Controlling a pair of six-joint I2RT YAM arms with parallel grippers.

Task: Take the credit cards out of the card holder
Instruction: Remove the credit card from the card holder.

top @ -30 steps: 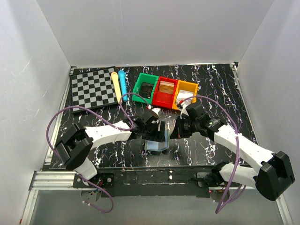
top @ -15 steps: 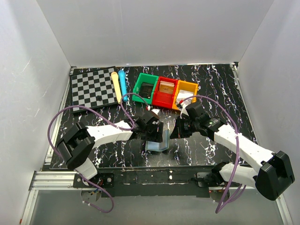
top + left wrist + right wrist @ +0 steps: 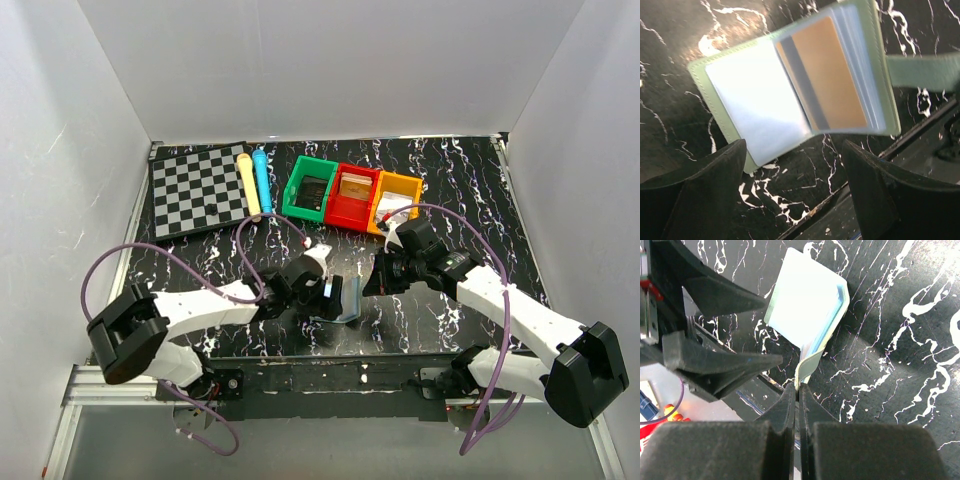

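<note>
Right pincer (image 3: 796, 390) clamps the tab (image 3: 806, 365) of the floppy card holder (image 3: 805, 295), left pincer (image 3: 790, 195) gapes empty, and just beyond its jaws that thin, slick credit card (image 3: 822, 75) likely wants an edge pinch.

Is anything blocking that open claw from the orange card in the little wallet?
No separate object. The card holder lies open below the open left gripper, the credit card facing it, apparently tucked in a clear pocket. The right gripper pinches the holder's tab.
</note>
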